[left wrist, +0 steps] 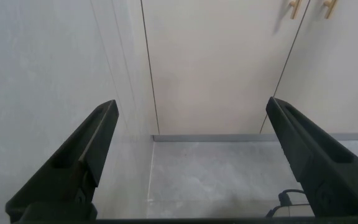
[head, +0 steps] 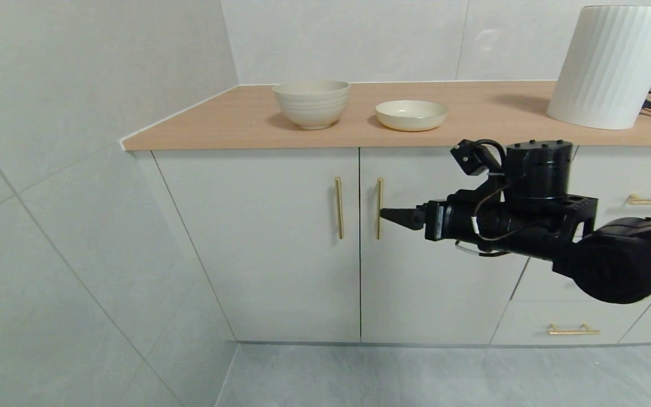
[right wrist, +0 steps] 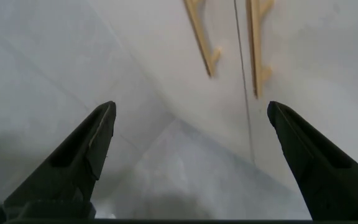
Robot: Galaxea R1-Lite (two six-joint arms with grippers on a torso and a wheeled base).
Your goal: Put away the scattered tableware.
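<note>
Bowl (head: 311,103) & shallow dish (head: 411,115) sit near each other, not touching, on wood counter (head: 218,127). R gripper (head: 385,214) fingers spread wide, tips short of gold handle (head: 379,186) of rt cabinet door (head: 433,294), not touching. L gripper (left wrist: 191,118) spread wide too, facing cabinets

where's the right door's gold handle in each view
head: right door's handle, vertical, just right of the door seam, right gripper in front of it
left wrist: handle's lower end, far off, across the seam from its twin
right wrist: handle close ahead, beside the seam
shared landmark: the door seam
</note>
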